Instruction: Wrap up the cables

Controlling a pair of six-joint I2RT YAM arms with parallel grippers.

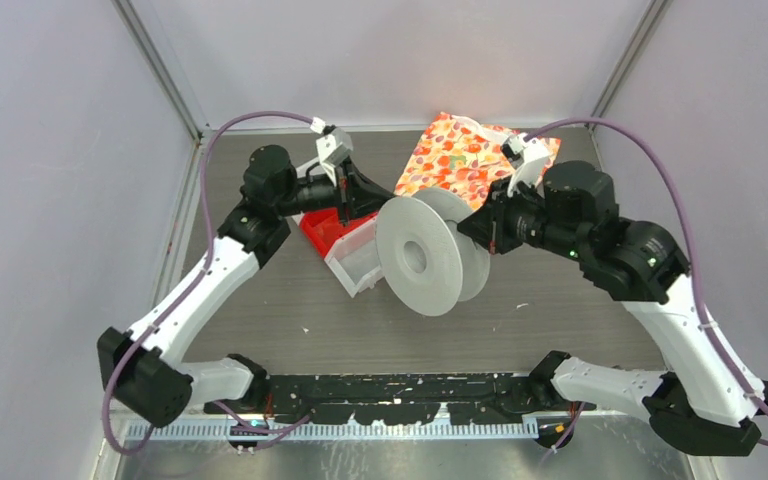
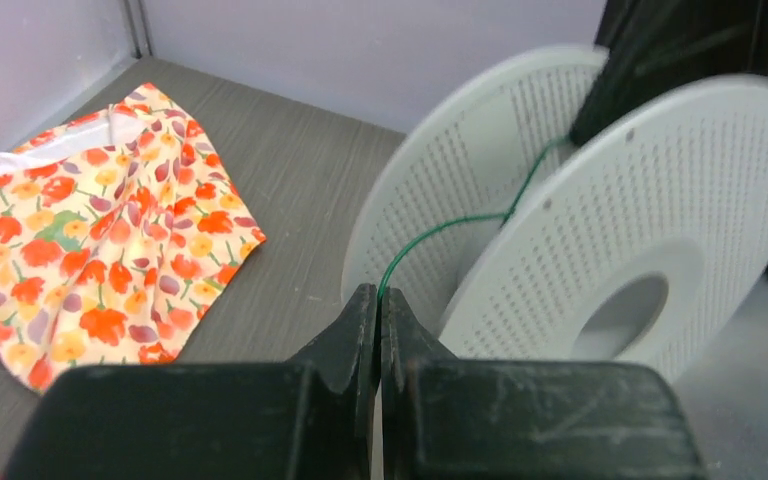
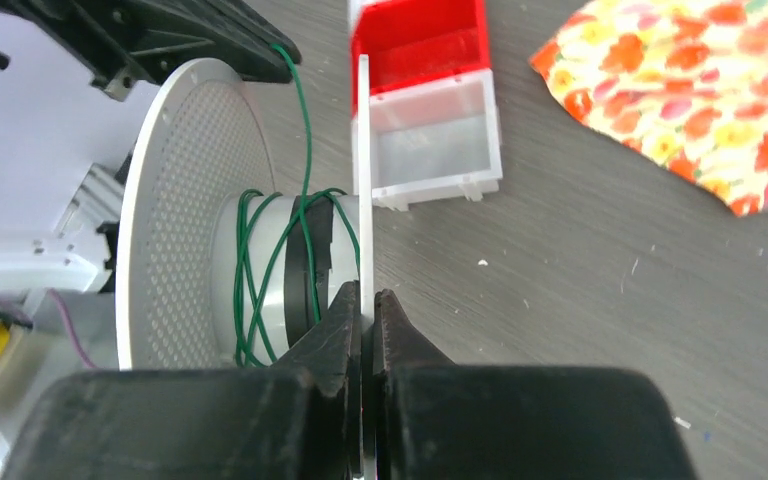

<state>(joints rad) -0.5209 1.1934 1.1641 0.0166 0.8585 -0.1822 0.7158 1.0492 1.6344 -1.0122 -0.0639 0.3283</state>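
A thin green cable (image 2: 440,228) runs from my left gripper (image 2: 378,297), which is shut on it, up between the two flanges of a white perforated spool (image 2: 660,200). In the right wrist view the cable (image 3: 306,150) comes down from the left gripper's black fingers (image 3: 210,45) and lies in a few loose crossed turns around the spool's hub (image 3: 260,270). My right gripper (image 3: 363,302) is shut on the thin rim of the spool's flange. From above, the spool (image 1: 422,255) stands on edge between the left gripper (image 1: 380,194) and the right gripper (image 1: 468,222).
A floral cloth (image 1: 470,155) lies at the back of the table behind the spool. A red bin (image 1: 325,230) and a clear white bin (image 1: 360,262) sit side by side just left of the spool. Grey walls enclose the table on three sides.
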